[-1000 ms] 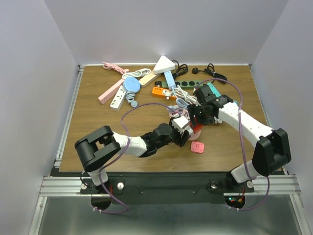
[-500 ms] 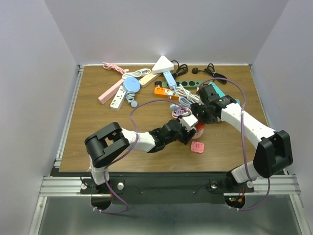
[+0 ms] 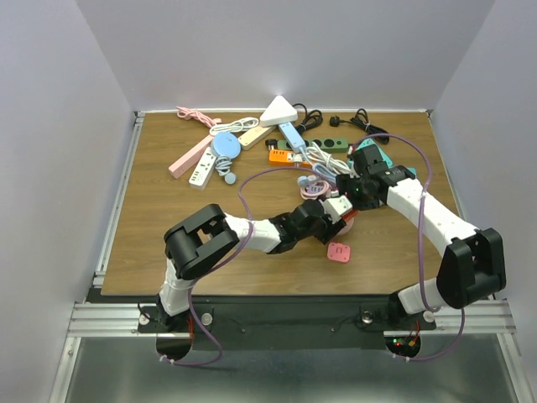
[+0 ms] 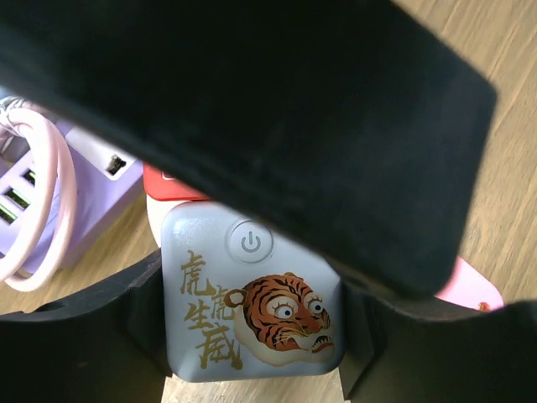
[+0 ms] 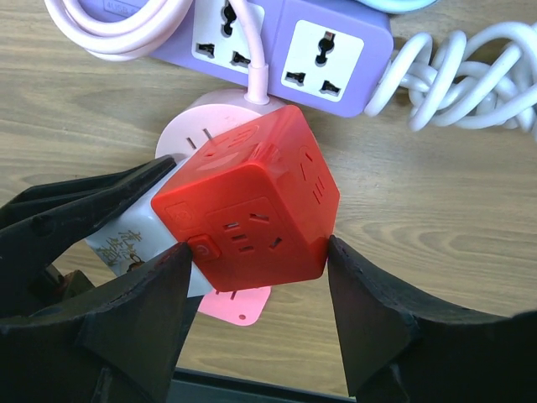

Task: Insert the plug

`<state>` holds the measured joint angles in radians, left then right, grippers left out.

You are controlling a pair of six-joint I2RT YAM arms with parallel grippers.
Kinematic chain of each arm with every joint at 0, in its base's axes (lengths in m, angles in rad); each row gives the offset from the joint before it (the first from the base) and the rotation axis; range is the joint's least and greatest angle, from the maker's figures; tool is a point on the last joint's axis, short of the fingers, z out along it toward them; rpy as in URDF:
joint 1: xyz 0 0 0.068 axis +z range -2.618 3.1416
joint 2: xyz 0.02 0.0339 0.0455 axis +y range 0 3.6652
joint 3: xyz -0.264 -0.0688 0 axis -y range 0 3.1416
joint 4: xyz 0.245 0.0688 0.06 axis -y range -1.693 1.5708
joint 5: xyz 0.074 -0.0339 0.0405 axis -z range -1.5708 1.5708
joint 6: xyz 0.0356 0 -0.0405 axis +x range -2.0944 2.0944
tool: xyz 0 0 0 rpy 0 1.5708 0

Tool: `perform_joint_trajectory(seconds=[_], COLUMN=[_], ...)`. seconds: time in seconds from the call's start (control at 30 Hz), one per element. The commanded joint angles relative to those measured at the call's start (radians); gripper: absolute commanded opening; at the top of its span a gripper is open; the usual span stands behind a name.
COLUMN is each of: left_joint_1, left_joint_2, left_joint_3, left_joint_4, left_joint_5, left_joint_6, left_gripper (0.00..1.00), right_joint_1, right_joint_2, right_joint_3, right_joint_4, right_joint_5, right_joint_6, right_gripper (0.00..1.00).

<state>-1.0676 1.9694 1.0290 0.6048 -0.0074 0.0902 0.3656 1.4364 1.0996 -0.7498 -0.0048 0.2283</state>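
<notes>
Our left claw (image 4: 252, 332) pinches the tiger plug block (image 4: 252, 302); the red cube socket (image 5: 252, 201), pinched by our right claw (image 5: 258, 290), meets it at twelve o'clock.

The cube socket (image 5: 247, 201) is glossy red. At its 8 o'clock the plug block (image 4: 252, 311) is pale grey-blue, printed with an orange tiger face and gold characters. At 12 o'clock the power strip (image 5: 285, 42) is lilac, its cord (image 5: 126, 38) pale pink; the coiled cable (image 5: 453, 75) is white, the table (image 5: 436, 218) brown woodgrain.
</notes>
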Motion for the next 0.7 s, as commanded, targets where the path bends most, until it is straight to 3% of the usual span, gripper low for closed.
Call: perform_joint_trajectory(seconds=[0.0,0.2,0.43,0.53,0.57,0.6,0.67], left_joint_1=[-0.025,-0.025,-0.009,-0.002,0.0,0.0,0.004], left_joint_2=[0.167,0.218,0.14,0.071,0.025,0.002,-0.07], left_joint_3=[-0.005,0.055,0.011,-0.017,-0.023,-0.036,-0.046], left_joint_4=[-0.339,-0.401,-0.366,-0.344,-0.339,-0.333,-0.333], left_joint_5=[0.142,0.142,0.066,0.05,0.043,0.04,0.035], left_joint_6=[0.023,0.029,-0.049,-0.087,-0.087,-0.111,-0.121], left_gripper=[0.0,0.0,0.03,0.28,0.5,0.61,0.69], right_joint_1=[-0.011,-0.019,-0.019,-0.02,-0.02,-0.02,-0.02], right_joint_2=[0.044,0.053,0.058,0.065,0.065,0.065,0.065], right_joint_3=[-0.072,-0.078,-0.064,-0.058,-0.055,-0.053,-0.049], right_joint_4=[-0.02,-0.011,0.0,0.0,0.0,0.001,0.007], right_joint_5=[-0.13,-0.168,-0.213,-0.227,-0.248,-0.26,-0.283], right_joint_6=[0.034,0.029,0.006,0.003,0.003,0.0,0.0], right_gripper=[0.69,0.68,0.68,0.68,0.68,0.68,0.68])
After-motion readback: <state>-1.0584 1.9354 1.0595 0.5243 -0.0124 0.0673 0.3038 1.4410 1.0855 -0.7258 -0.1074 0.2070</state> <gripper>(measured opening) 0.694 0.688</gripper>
